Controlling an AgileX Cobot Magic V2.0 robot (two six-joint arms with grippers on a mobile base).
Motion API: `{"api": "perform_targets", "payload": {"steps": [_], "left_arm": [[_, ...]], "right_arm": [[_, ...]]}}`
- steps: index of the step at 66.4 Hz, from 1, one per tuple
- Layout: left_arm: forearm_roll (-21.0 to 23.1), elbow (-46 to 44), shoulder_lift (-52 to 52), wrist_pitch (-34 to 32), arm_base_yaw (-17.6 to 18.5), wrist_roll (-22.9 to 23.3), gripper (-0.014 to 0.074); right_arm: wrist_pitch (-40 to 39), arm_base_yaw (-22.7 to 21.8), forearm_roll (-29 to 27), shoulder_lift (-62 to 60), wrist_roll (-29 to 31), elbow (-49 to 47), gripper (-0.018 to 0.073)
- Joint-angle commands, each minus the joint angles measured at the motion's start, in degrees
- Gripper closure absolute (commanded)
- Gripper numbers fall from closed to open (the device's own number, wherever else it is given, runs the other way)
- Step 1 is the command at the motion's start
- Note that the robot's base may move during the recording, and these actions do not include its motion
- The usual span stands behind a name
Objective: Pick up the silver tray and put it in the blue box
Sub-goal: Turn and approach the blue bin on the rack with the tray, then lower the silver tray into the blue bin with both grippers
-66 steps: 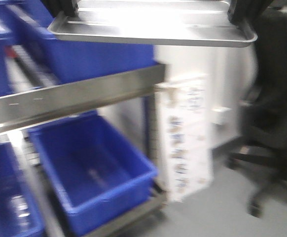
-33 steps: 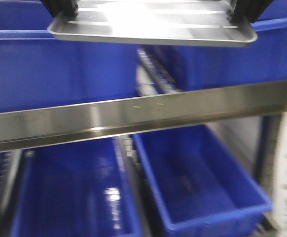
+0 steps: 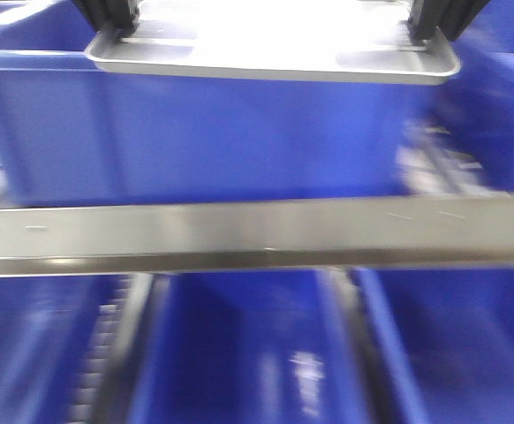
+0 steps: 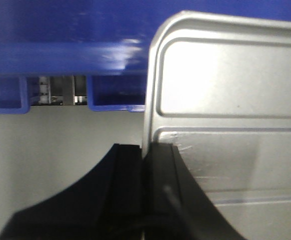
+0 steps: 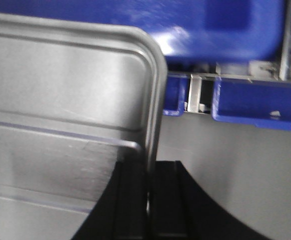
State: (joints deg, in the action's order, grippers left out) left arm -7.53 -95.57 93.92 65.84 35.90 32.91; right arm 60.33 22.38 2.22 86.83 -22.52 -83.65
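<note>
- The silver tray is a shiny, shallow metal rectangle with rounded corners, a rolled rim and long raised ribs across its floor. Glare whitens most of it in the front view.
- It is held level in the air at the top of the front view, one tool on each short end. Under it in the picture stands the wall of the large deep blue plastic box.
- The left tool has its two black fingers pressed together on the tray's left rim, one inside and one outside the lip.
- The right tool is clamped on the right rim in the same way.
- Only the front view shows the brushed-metal shelf rail crossing the frame below the box. More blue crates sit on the level beneath it. The background is blurred.
- Only the wrist views show the tray's rib outlines and corner curve clearly. Its far corners lie against the blue box's thick rim.
- Whether the tray is over the opening cannot be told.
</note>
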Motion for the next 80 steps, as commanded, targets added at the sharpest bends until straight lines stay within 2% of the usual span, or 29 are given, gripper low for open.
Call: {"api": "perform_targets", "payload": {"steps": [1, 80], "left_arm": [[-3.6, -2.0, -2.8, -0.5, -0.2, 0.3, 0.0701], [-3.6, -2.0, -2.8, -0.5, -0.2, 0.3, 0.0701]], "right_arm": [[-0.4, -0.5, 3.0, -2.4, 0.9, -2.0, 0.0501], [-0.4, -0.5, 3.0, -2.4, 0.9, -2.0, 0.0501]]}}
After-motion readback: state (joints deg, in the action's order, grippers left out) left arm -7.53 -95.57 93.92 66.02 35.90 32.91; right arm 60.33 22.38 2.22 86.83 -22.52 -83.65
